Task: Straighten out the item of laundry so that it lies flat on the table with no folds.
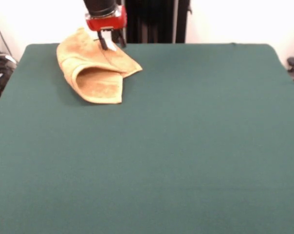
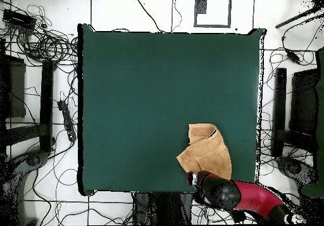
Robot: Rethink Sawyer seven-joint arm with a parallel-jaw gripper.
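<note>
The gripper [image 1: 111,45] is hanging from the red and black arm [image 2: 253,198] at the far left part of the table [image 1: 195,146], with its red housing above and two dark fingers [image 1: 103,43] pointing down. The fingers are standing almost fully open, and their tips are sitting right at the far edge of the towel [image 1: 96,73], next to a small white tag [image 1: 111,47]; they are not pinching cloth, and whether they are touching it cannot be told from either view. In the overhead view the arm is covering the gripper's tip, so nothing more is showing there. The towel, mustard-yellow terry, is lying crumpled close to the table's far edge, well left of the middle in the front view. It is not lying flat: one part is folding back over another, forming a rounded loop that is opening toward the near side, with a paler inner face showing inside it. A corner is pointing out to the right, and a woven band is running along the left part. In the overhead view the towel [image 2: 205,150] is appearing as a folded wedge near the table's bottom right corner. The rest of the dark green cloth is lying smooth. Around the table, on a pale floor, cables [image 2: 44,43] are trailing.
</note>
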